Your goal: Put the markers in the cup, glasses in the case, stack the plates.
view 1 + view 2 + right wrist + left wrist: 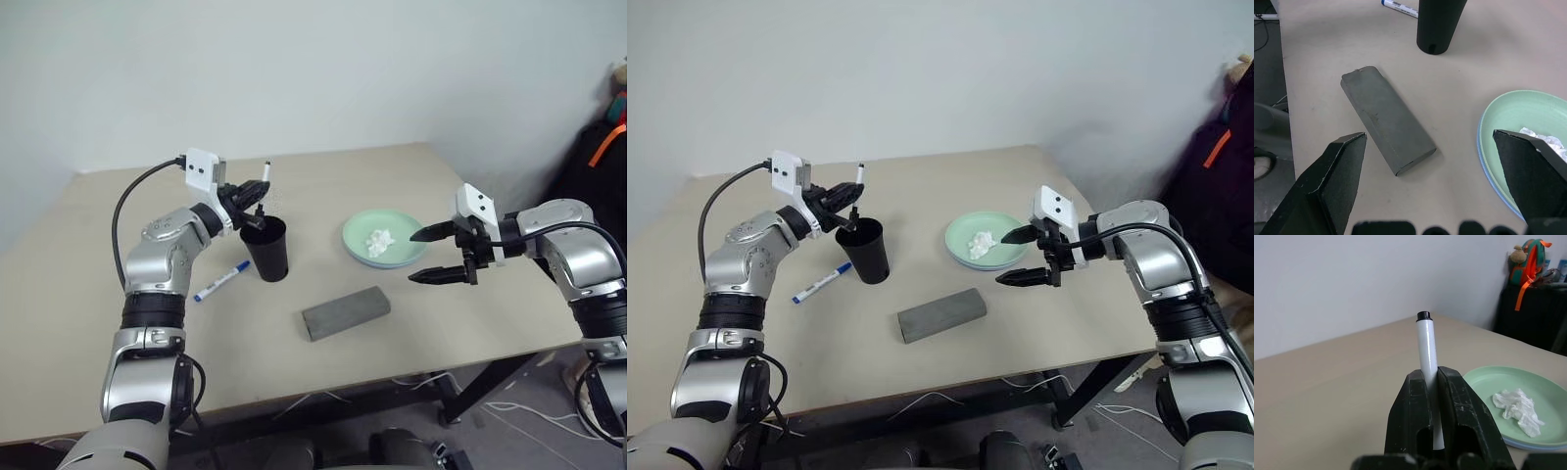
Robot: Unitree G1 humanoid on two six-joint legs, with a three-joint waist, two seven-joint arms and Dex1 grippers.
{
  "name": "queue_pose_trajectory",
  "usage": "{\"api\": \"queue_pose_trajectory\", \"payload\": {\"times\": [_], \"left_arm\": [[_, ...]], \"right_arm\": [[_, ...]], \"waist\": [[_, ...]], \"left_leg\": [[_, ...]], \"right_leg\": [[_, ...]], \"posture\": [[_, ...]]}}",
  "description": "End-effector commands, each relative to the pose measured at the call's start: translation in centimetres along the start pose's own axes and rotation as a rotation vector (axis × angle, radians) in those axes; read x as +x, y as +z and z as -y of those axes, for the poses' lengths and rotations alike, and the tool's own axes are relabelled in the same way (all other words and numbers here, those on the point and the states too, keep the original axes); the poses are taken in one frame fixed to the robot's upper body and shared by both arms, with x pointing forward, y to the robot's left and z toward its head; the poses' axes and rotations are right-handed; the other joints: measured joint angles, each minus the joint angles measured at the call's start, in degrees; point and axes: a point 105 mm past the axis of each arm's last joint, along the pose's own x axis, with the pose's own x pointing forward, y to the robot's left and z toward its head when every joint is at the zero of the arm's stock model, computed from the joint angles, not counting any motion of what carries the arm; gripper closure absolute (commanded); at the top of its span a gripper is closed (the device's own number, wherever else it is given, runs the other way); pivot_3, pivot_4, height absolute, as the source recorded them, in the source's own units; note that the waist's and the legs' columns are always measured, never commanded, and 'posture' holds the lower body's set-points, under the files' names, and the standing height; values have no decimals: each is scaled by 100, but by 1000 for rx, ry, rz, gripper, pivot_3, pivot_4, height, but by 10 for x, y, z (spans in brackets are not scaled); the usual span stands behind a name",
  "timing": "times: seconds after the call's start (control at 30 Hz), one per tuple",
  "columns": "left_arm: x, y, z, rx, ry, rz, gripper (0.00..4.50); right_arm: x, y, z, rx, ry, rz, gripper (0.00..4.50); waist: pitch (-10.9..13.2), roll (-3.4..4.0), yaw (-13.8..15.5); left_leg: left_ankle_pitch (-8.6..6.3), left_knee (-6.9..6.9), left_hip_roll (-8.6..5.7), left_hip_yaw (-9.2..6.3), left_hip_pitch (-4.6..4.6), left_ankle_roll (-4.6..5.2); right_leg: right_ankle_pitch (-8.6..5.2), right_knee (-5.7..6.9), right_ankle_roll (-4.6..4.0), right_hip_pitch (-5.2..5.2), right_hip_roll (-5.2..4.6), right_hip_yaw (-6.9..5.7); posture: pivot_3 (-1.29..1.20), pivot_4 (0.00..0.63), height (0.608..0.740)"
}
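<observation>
The black-capped marker stands nearly upright, clamped between the fingers of the left end effector, which hovers just above the rim of the cup — the marker's black end points up, its lower end close over the cup's mouth. The cup stands upright on the tabletop. Just beside the cup, on the robot's left, the blue-capped marker lies flat. In front of the cup, nearer the robot, the grey case lies closed. To the cup's right sits the mint green plate, stacked on the light blue plate, whose edge peeps out beneath it; a crumpled white tissue rests in the green one. Beyond that plate — farther right of the cup — the right end effector hangs with its fingers spread wide, gripping nothing.
</observation>
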Motion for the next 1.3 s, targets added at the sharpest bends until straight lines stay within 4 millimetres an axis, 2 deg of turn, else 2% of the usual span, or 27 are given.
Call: {"api": "queue_pose_trajectory", "payload": {"times": [0.03,0.37,0.9,1.0,1.3], "left_arm": [[-1,6,3,21,-18,29,4471],[-6,-17,6,30,-25,-2,4471],[-7,-23,10,15,-44,-8,4471],[-8,-24,10,11,-50,-10,3680],[-10,-21,10,5,-62,-10,609]], "right_arm": [[-8,16,3,-50,-24,44,0],[-6,17,3,-53,-24,46,0],[-8,17,4,-50,-32,43,0],[-8,17,4,-50,-33,43,0],[-7,17,5,-52,-33,45,0]], "waist": [[0,0,0],[0,0,0],[0,0,3],[0,0,3],[0,0,3]], "left_leg": [[0,-1,0,-1,0,0],[0,0,0,-2,0,0],[0,-1,1,-2,0,0],[0,-1,1,-2,0,0],[0,-1,1,-2,0,0]], "right_leg": [[0,1,0,0,0,0],[0,1,0,0,0,-1],[1,1,1,0,0,-2],[1,1,1,0,0,-2],[1,1,1,0,0,-2]], "posture": [[0,0,727],[0,0,727],[0,0,727],[0,0,727],[0,0,727]]}}
